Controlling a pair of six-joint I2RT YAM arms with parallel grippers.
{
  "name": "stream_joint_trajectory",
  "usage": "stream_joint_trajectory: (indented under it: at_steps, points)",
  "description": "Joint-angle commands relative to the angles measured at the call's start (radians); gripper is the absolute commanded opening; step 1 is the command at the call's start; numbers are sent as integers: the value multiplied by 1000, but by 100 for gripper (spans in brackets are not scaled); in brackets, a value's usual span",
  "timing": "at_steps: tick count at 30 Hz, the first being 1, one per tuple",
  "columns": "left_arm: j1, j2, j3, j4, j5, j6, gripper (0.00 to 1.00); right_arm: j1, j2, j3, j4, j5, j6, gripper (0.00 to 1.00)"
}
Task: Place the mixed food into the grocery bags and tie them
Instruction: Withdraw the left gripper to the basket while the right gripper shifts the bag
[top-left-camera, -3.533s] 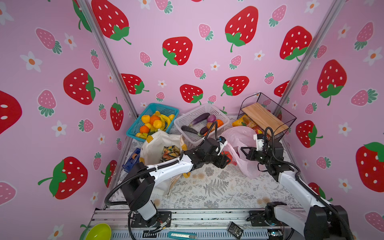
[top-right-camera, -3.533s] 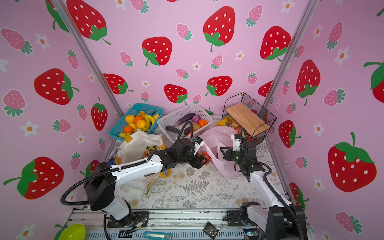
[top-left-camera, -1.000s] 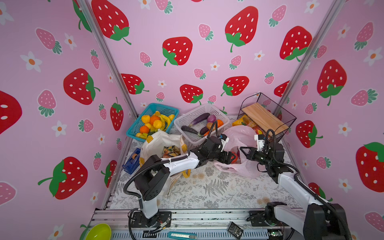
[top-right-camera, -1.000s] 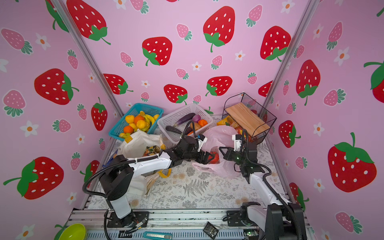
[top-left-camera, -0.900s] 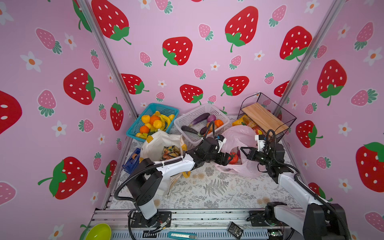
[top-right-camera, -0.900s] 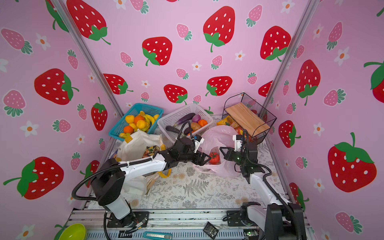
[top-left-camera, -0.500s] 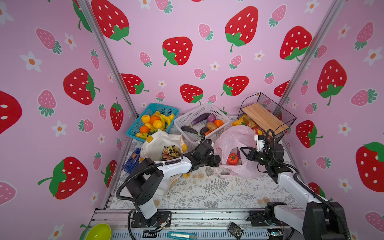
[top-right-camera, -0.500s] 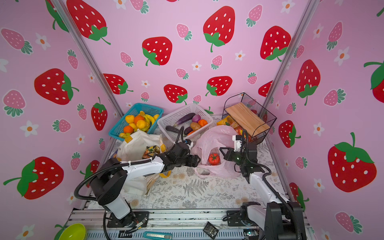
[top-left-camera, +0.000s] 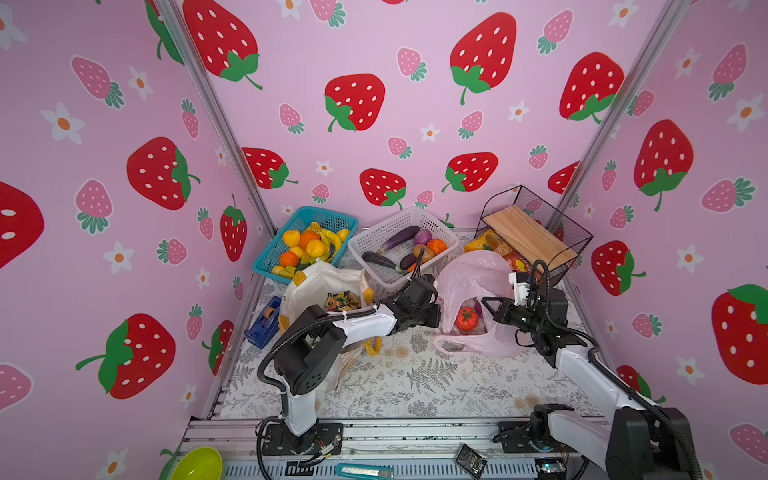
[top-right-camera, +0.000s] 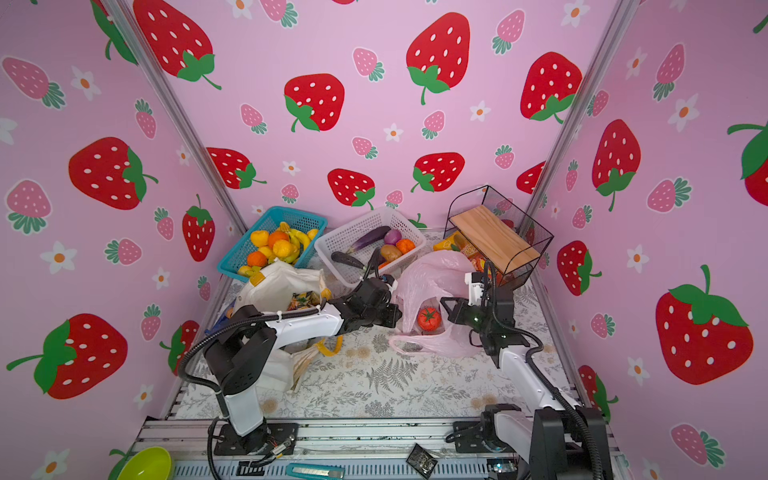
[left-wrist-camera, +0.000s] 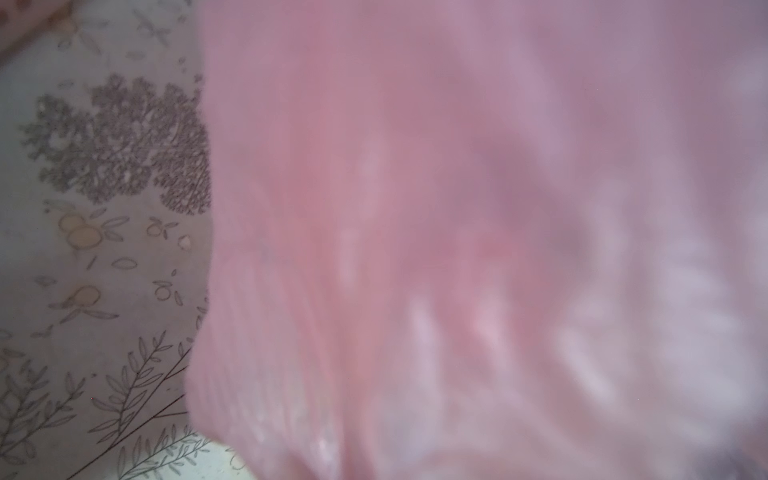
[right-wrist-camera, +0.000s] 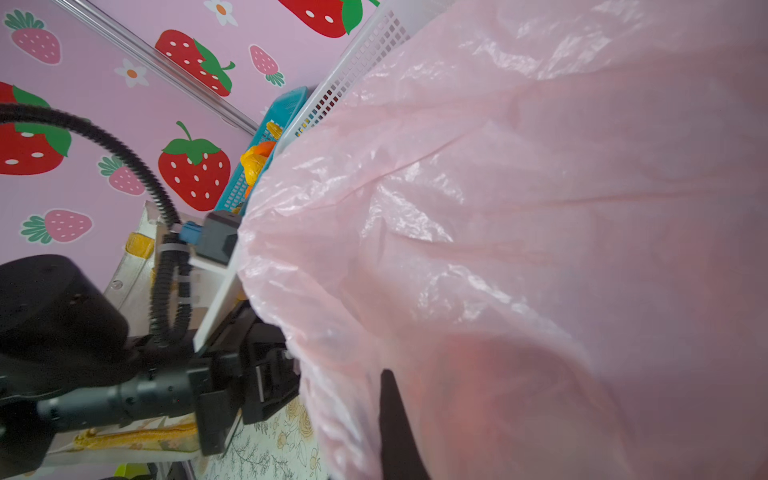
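The pink plastic bag (top-left-camera: 469, 278) (top-right-camera: 432, 274) lies open on the floral cloth with a red tomato (top-left-camera: 466, 319) (top-right-camera: 429, 319) inside it. My right gripper (top-left-camera: 487, 306) is shut on the bag's right rim; in the right wrist view one dark finger (right-wrist-camera: 395, 424) shows through the plastic (right-wrist-camera: 498, 208). My left gripper (top-left-camera: 437, 312) (top-right-camera: 395, 316) is at the bag's left edge. Pink plastic (left-wrist-camera: 457, 208) fills the left wrist view and hides those jaws. The white tote (top-left-camera: 320, 286) with yellow handles stands to the left, with snack packets (top-left-camera: 343, 300) in it.
At the back stand a blue basket (top-left-camera: 266, 259) of fruit, a white mesh basket (top-left-camera: 361, 243) of vegetables and a black wire rack (top-left-camera: 573, 241) with a wooden top. A blue tape dispenser (top-left-camera: 262, 322) lies by the left wall.
My left gripper has come down at the pink bag's left edge and is closing on the plastic, with the tomato still inside. The right gripper has kept its hold on the rim.
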Motion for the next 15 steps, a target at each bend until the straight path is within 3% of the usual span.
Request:
stream_joint_trajectory:
  at_steps: [1, 4, 7, 15]
  points:
    - [-2, -133, 32, 14, 197, 44, 12, -8, -54, 68, -107, 80, -88, 0]
    - [-9, -215, 47, 43, 367, 16, 10, -8, -97, 104, -191, 162, -132, 0]
    - [-15, -266, 71, 49, 444, -8, 9, -8, -131, 119, -250, 223, -165, 0]
    - [13, -247, 129, -14, 422, -24, 10, -8, -201, 177, -355, 279, -197, 0]
